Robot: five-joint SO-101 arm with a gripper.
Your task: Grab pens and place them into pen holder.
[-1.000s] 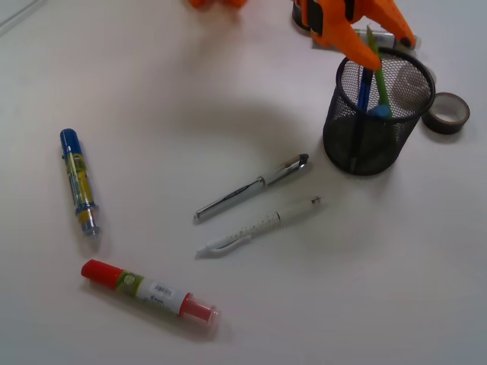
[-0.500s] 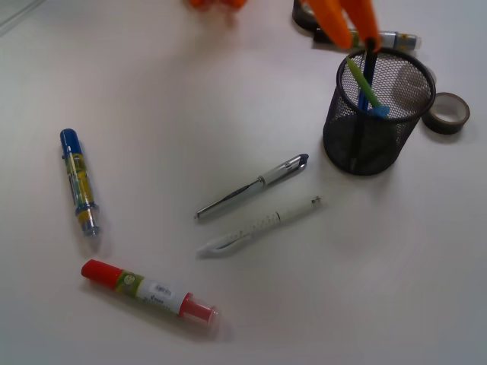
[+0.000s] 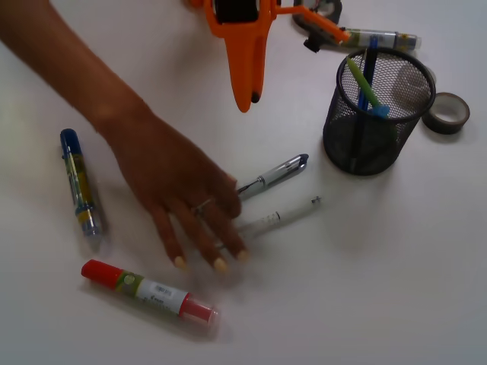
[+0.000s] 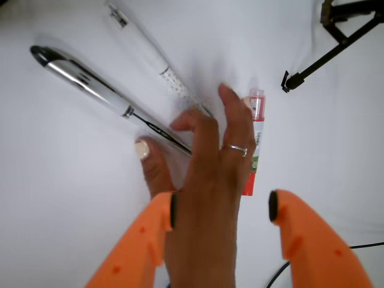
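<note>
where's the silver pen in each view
front: the silver pen lies at the centre, left of the mesh holder, its lower end under the person's hand.
wrist: the silver pen runs diagonally from the upper left, its far end under the hand.
shared landmark: the white pen lying alongside it.

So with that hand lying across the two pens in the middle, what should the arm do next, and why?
Probably hold position above the table rather than descend. A person's hand covers part of the silver pen and the white pen, and in the wrist view it sits directly between the open gripper fingers. Closing or lowering now would likely hit the hand; the marker with the red cap could be a later target.
</note>
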